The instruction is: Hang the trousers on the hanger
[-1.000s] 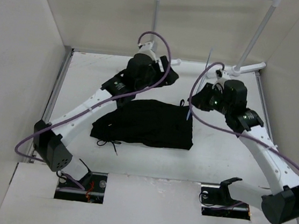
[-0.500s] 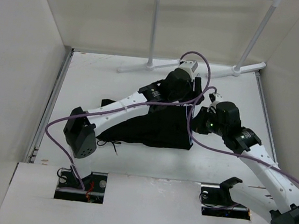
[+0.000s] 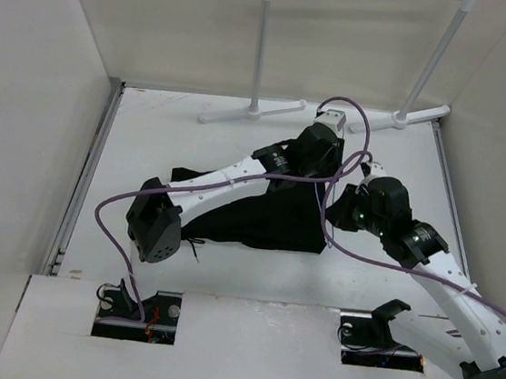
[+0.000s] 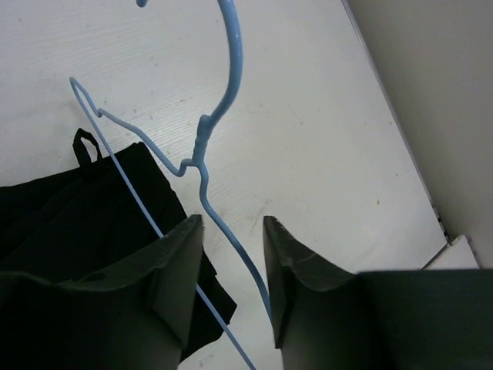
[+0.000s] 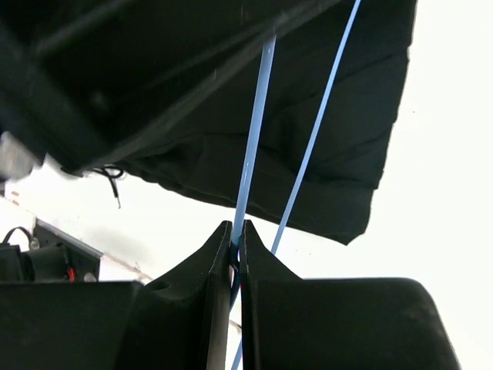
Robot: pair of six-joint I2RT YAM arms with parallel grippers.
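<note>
The black trousers [image 3: 250,212] lie flat in the middle of the table. The thin blue hanger [image 3: 317,193] stands at their right edge. My right gripper [image 3: 340,209] is shut on one wire of the hanger [image 5: 252,139], with the trousers [image 5: 347,154] beyond it. My left gripper [image 3: 317,171] reaches across the trousers and is open. In the left wrist view its jaws [image 4: 231,231] straddle a sloping arm of the hanger [image 4: 204,139] just below the neck, without touching it. The hook points away, and the trousers [image 4: 77,208] lie to the left.
A white tubular garment rack [image 3: 262,44] stands at the back, with its feet [image 3: 243,112] on the table and a second post [image 3: 432,64] at the right. White walls close in the left, right and far sides. The left arm [image 3: 207,189] lies over the trousers.
My left arm has swung from the back middle to the right, across the trousers, up to the hanger. My right gripper has brought the hanger nearer and lower.
</note>
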